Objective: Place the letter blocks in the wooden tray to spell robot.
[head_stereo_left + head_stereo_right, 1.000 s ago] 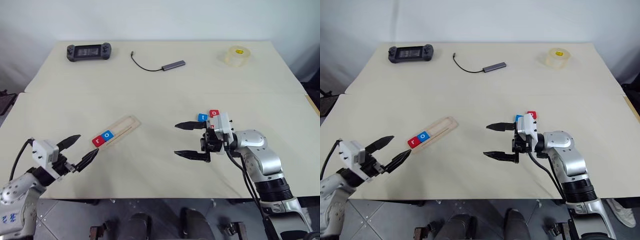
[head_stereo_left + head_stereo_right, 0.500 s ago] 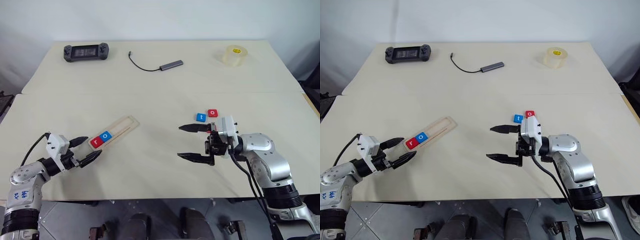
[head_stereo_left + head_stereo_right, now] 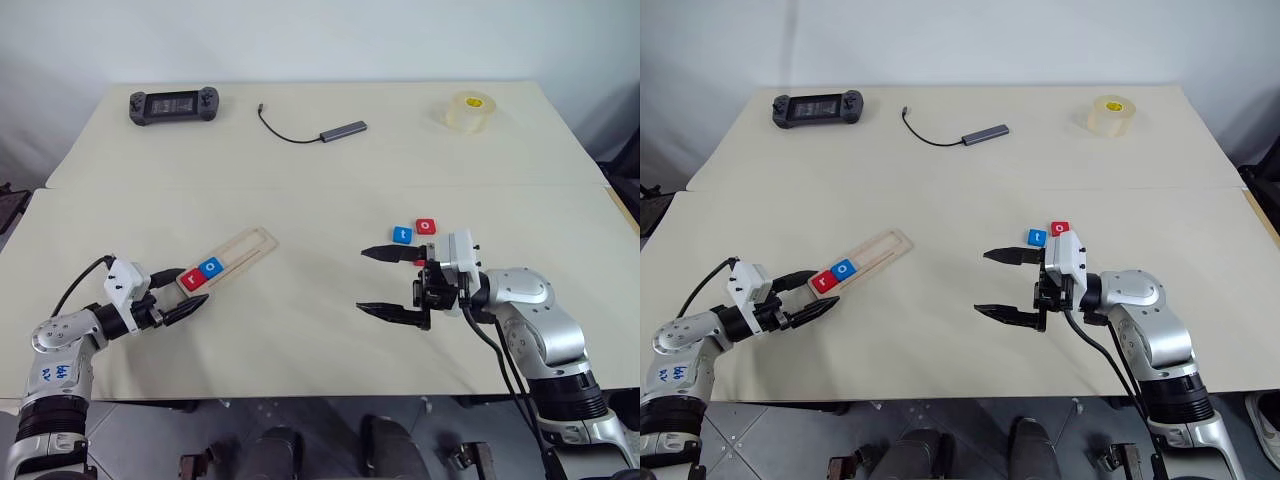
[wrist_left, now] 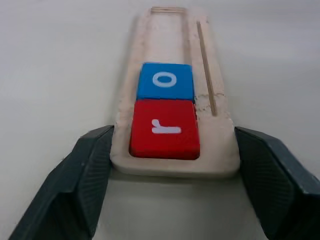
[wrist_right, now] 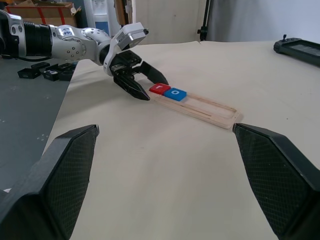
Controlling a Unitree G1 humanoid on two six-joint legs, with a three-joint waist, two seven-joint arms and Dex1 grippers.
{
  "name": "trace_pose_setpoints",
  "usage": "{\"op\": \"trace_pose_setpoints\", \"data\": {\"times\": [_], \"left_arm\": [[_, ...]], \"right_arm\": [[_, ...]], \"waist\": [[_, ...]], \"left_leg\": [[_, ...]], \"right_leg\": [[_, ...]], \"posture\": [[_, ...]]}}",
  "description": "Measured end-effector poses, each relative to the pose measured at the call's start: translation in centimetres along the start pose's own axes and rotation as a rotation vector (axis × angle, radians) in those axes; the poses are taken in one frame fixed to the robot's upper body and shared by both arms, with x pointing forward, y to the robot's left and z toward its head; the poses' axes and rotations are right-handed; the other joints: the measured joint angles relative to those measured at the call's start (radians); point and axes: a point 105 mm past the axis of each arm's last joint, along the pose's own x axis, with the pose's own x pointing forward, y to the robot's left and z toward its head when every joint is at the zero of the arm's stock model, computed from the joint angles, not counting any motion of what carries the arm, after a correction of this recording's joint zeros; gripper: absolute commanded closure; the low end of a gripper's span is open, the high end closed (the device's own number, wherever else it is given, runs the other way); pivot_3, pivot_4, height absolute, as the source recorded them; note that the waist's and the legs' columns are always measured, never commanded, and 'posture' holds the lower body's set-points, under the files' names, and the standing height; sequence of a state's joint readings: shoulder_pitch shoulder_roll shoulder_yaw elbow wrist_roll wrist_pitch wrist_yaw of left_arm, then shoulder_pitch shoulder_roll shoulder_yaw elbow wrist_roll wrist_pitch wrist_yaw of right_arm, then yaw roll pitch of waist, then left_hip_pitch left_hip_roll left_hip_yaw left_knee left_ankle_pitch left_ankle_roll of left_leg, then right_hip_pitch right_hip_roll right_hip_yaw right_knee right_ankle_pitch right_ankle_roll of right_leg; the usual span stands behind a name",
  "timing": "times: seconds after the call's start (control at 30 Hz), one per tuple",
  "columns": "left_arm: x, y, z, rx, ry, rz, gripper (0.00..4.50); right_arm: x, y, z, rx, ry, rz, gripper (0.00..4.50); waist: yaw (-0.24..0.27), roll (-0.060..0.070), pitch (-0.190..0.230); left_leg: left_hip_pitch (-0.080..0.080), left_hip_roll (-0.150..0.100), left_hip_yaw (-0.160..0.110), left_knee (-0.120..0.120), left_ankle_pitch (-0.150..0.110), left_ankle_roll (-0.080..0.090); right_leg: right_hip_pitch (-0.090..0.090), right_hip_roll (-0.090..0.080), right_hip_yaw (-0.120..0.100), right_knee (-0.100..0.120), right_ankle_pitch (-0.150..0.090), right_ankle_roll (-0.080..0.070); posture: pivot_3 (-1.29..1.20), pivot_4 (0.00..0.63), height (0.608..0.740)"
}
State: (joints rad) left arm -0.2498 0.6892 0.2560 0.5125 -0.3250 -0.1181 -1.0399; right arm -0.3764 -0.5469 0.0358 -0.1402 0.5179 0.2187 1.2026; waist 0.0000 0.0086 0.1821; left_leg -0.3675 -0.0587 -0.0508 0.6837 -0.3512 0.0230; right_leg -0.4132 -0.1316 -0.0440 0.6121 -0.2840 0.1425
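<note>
I have the left pincer (image 3: 180, 294) low over the surface (image 3: 320, 190) at the near end of the wooden tray (image 3: 245, 250), its two black fingers (image 4: 82, 175) apart and straddling that end, one on each side; from the left wrist view each finger sits just beside the tray's wall, and I cannot tell whether either actually touches the wood. Just ahead of the pincer, inside the tray's groove, the red r block (image 4: 164, 128) lies at the near end and the blue o block (image 4: 165, 80) lies touching it on the far side; the rest of the groove beyond the o is bare wood. The tray lies at a slant on the surface, its far end pointing away and toward the right. To the right of the tray, well apart from it, my right pincer (image 3: 386, 283) hangs above the surface with its fingers spread wide, holding nothing, pointing back toward the tray. Just beyond the right pincer, two more letter blocks lie flat on the surface: the blue t block (image 3: 402, 235) and, just beside it on the side away from the tray, a red o block (image 3: 426, 226). Far beyond the tray, at the back of the surface, sit a black handheld console (image 3: 175, 104), a grey adapter with its cable (image 3: 343, 129) and a roll of clear tape (image 3: 471, 110).
</note>
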Motion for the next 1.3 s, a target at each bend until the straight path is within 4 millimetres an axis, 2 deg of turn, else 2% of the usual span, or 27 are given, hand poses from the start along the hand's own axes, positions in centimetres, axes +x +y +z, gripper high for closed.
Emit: {"op": "trace_pose_setpoints", "data": {"times": [0.2, 0.4, 0.53, 0.63, 0.77, 0.8, 0.83, 0.93, 1.03, 1.17, 1.3], "left_arm": [[0.6, -1.1, 0.4, 0.041, -0.013, -0.075, 1.10], [5.1, -5.4, 2.3, 0.145, -0.032, -0.354, 1.10], [9.5, -7.8, 4.7, 0.298, -0.052, -0.526, 1.10], [11.9, -8.8, 5.5, 0.335, -0.063, -0.579, 1.10], [13.3, -9.4, 5.8, 0.358, -0.061, -0.639, 1.10], [13.4, -9.4, 5.8, 0.362, -0.058, -0.645, 1.10], [13.6, -9.4, 5.7, 0.356, -0.055, -0.651, 0.54], [13.7, -9.3, 5.6, 0.340, -0.057, -0.649, 0.04], [13.3, -9.3, 5.4, 0.311, -0.065, -0.656, 0.04], [12.0, -9.2, 4.7, 0.259, -0.097, -0.647, 0.04], [9.2, -7.8, 3.7, 0.232, -0.107, -0.592, 0.04]], "right_arm": [[-0.6, 0.0, -0.1, -0.003, 0.025, -0.009, 0.00], [-3.2, 0.5, -1.1, 0.011, 0.106, -0.062, 0.00], [-7.0, 1.7, -2.1, 0.045, 0.213, -0.149, 0.00], [-9.0, 2.6, -2.4, 0.062, 0.257, -0.217, 0.00], [-10.6, 3.5, -2.5, 0.087, 0.283, -0.314, 0.00], [-10.8, 3.7, -2.5, 0.090, 0.288, -0.327, 0.00], [-11.1, 4.0, -2.4, 0.091, 0.295, -0.347, 0.00], [-11.7, 4.6, -2.7, 0.112, 0.296, -0.386, 0.00], [-12.3, 4.9, -3.0, 0.128, 0.291, -0.447, 0.00], [-14.1, 4.8, -2.7, 0.104, 0.270, -0.589, 0.00], [-16.6, 5.5, -2.8, 0.115, 0.278, -0.719, 0.00]], "waist": [[0.002, 0.000, 0.000], [0.025, 0.000, 0.000], [0.038, -0.001, 0.000], [0.032, -0.001, 0.000], [0.020, -0.002, 0.001], [0.020, -0.002, 0.001], [0.023, -0.002, 0.001], [0.026, -0.002, 0.000], [0.024, -0.002, 0.000], [0.024, -0.002, 0.000], [0.024, -0.002, 0.000]], "left_leg": [[-0.001, 0.000, 0.000, 0.000, 0.000, 0.000], [-0.002, -0.002, -0.001, 0.001, 0.000, 0.001], [-0.003, -0.003, -0.001, 0.001, 0.001, 0.002], [-0.003, -0.003, 0.001, 0.001, 0.001, 0.002], [-0.001, -0.001, 0.003, 0.001, 0.001, 0.002], [-0.001, -0.001, 0.003, 0.001, 0.001, 0.002], [-0.001, -0.001, 0.003, 0.001, 0.001, 0.002], [0.000, -0.001, 0.003, 0.002, 0.001, 0.002], [0.000, -0.001, 0.003, 0.002, 0.001, 0.002], [-0.001, -0.001, 0.002, 0.001, 0.001, 0.002], [-0.001, 0.000, 0.002, 0.001, 0.001, 0.002]], "right_leg": [[0.000, 0.000, 0.000, 0.000, 0.000, 0.000], [0.000, -0.001, -0.001, -0.001, 0.000, 0.001], [0.001, -0.001, -0.002, -0.002, 0.001, 0.002], [0.001, 0.000, -0.002, -0.002, 0.001, 0.002], [0.001, 0.001, -0.001, -0.002, 0.001, 0.002], [0.001, 0.001, -0.001, -0.001, 0.001, 0.002], [0.001, 0.000, -0.001, -0.001, 0.001, 0.002], [0.003, 0.000, -0.001, -0.001, 0.001, 0.003], [0.002, 0.000, 0.000, -0.001, 0.001, 0.003], [0.002, 0.000, 0.000, -0.002, 0.001, 0.003], [0.002, 0.000, 0.000, -0.002, 0.001, 0.003]], "posture": [[0.00, 0.150, 0.740], [0.00, 0.150, 0.740], [0.00, 0.150, 0.740], [0.00, 0.150, 0.740], [0.00, 0.150, 0.740], [0.00, 0.150, 0.740], [0.00, 0.150, 0.740], [0.00, 0.150, 0.740], [0.00, 0.150, 0.740], [0.00, 0.150, 0.740], [0.00, 0.150, 0.740]]}}
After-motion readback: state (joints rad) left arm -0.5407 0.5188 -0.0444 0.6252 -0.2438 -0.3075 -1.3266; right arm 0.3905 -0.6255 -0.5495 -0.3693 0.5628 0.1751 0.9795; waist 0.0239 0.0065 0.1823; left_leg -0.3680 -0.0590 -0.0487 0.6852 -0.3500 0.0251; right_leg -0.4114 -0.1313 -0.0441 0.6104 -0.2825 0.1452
